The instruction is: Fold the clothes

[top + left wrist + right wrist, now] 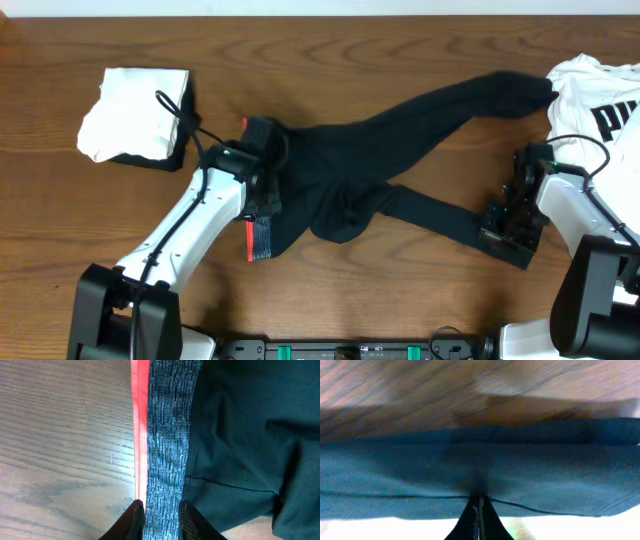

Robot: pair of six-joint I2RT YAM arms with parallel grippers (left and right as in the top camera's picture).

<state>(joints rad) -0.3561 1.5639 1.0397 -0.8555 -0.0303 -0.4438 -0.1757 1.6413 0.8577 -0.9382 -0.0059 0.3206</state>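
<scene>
The black leggings [430, 110] lie spread on the wooden table, one leg reaching to the far right, the other to the near right. Their red-orange waistband [260, 238] runs along the left end. My left gripper [262, 168] is part open over that waistband. In the left wrist view the textured band [167, 435] passes between the gripper's [161, 516] two fingers. My right gripper [506, 222] is shut on the hem of the nearer leg, with dark fabric [470, 470] pinched at its tips [480, 506]. A white T-shirt [600, 95] with black lettering lies at the far right.
A white folded cloth [135, 112] rests on a dark item at the back left. The T-shirt touches the end of the upper leg. Bare wood [380, 300] shows along the front between the arms.
</scene>
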